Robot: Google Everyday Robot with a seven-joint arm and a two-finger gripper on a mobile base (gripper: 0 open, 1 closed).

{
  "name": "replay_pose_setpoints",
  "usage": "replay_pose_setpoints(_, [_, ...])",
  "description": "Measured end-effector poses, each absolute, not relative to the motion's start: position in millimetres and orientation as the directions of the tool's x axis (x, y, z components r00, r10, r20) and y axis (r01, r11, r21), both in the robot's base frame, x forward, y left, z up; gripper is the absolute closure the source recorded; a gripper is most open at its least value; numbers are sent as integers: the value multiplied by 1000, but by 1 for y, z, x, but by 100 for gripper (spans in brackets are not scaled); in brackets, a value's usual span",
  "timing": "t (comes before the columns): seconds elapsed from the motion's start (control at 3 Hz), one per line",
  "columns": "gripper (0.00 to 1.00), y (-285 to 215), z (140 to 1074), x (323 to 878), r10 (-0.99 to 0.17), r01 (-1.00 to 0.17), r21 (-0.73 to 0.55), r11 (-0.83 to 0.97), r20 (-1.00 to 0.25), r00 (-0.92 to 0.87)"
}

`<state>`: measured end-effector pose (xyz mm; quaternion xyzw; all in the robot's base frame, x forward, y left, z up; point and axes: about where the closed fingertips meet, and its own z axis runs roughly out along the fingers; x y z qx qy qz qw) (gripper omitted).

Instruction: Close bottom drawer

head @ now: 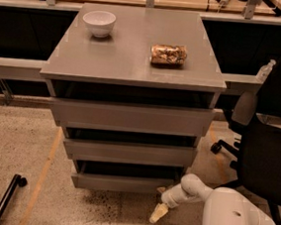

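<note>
As the gripper (158,214) hangs front-right, the bottom drawer (123,183) lies crosswise.

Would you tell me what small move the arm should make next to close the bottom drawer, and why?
Probably raise the gripper slightly and bring it onto the front of the bottom drawer. It hangs low, below and right of that panel, apparently not touching it, and the dark gap above the panel suggests the drawer is open.

the cabinet (130,63) has 3 grey drawers (132,117), the bottom drawer (123,183) lowest. on the cabinet: 1 white bowl (99,22), 1 snack packet (168,54). right of the cabinet: 1 black chair (269,147), perhaps 1 bottle (264,71). 1 gripper (158,213), low by the cabinet's front right corner.
</note>
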<state>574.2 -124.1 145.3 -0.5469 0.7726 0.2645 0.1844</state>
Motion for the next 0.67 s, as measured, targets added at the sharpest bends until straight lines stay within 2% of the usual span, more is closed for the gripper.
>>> replay_pose_setpoints(0.33, [0,-124,145,574,-748,-943,207,262,-574,-334])
replay_pose_setpoints(0.67, [18,-118,143,577,-738,-943,195,270,-587,-333])
